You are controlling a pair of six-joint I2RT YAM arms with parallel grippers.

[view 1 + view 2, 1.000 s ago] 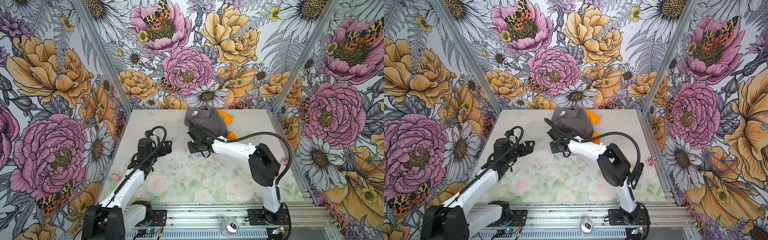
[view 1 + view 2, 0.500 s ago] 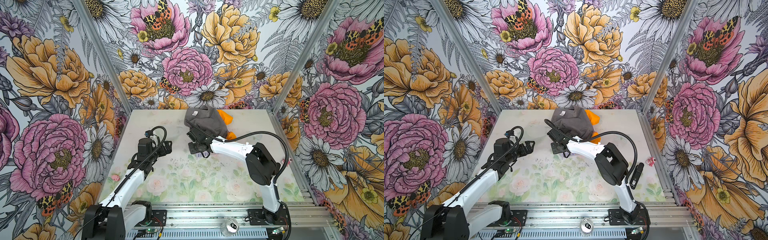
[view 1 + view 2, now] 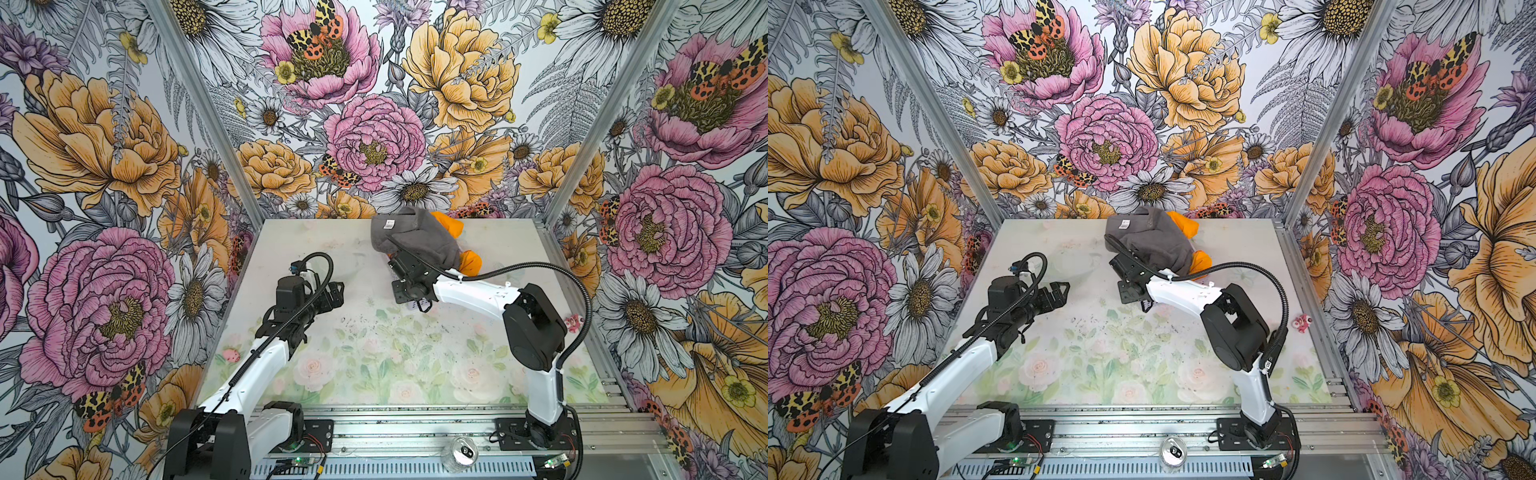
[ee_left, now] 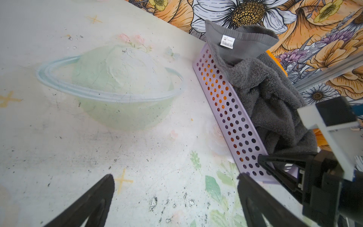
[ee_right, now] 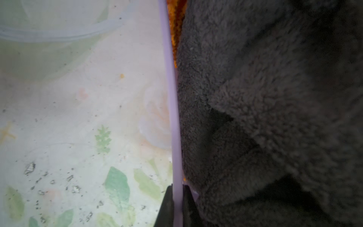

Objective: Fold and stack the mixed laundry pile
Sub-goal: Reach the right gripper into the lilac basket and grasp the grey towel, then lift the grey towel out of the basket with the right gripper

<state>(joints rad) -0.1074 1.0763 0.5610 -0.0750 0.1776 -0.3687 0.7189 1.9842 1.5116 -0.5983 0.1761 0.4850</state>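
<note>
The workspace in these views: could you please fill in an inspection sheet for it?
Surface: printed table, scuffed with dark specks.
Job's things: dark grey towel heaped over orange towel in a lavender perforated basket at the table's far edge; neither is folded.
Clutter: drinks can on the front rail; small pink object near the table's right edge, too small to identify.
End effectors: left end effector open over bare table; right end effector shut on the basket's wall.
Cables: right arm's black hose arcs above the table; left arm's cable loops at the wrist.
Surroundings: floral-print walls on three sides.
</note>
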